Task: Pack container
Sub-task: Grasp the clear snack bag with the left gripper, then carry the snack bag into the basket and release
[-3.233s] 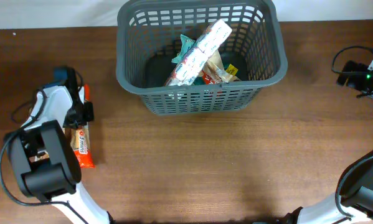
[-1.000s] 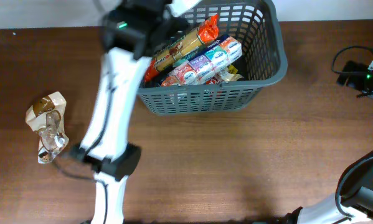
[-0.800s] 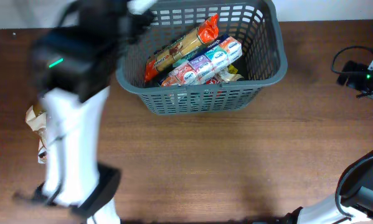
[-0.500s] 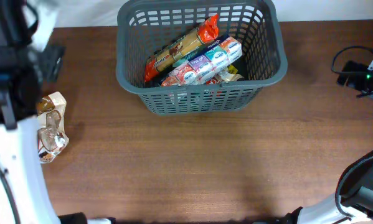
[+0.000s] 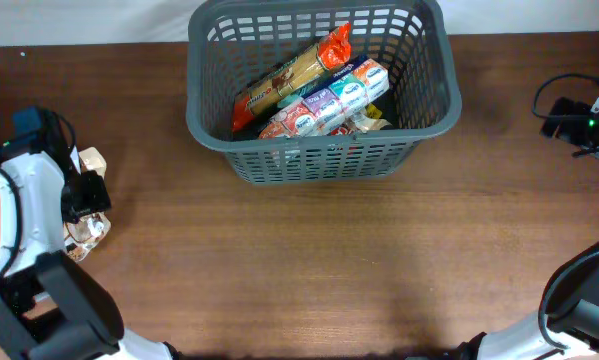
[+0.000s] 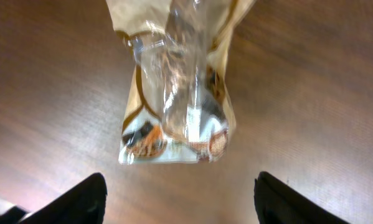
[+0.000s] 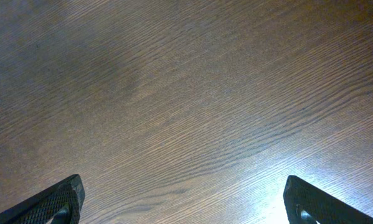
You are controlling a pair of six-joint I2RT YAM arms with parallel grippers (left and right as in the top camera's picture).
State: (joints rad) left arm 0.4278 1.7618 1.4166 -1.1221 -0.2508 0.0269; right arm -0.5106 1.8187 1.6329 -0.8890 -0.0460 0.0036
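Note:
The container (image 5: 321, 150), a dark grey slotted basket, stands at the back middle of the table. Inside it lie an orange pasta packet (image 5: 287, 78) and a row of small cartons (image 5: 324, 104). A clear snack bag with a tan top (image 6: 177, 87) (image 5: 89, 229) lies on the table at the far left, partly covered by my arm. My left gripper (image 6: 183, 208) hovers over it, open. The bag's lower end sits just ahead of the fingertips, not between them. My right gripper (image 7: 186, 208) is open over bare wood at the far right.
The right arm (image 5: 579, 118) and its cables sit at the table's right edge. Brown wood stretches between the basket and the front edge. A white backdrop runs behind the basket.
My left arm has swung away from the basket, leftward and down, and now sits over the snack bag. The bag and the right arm have not moved.

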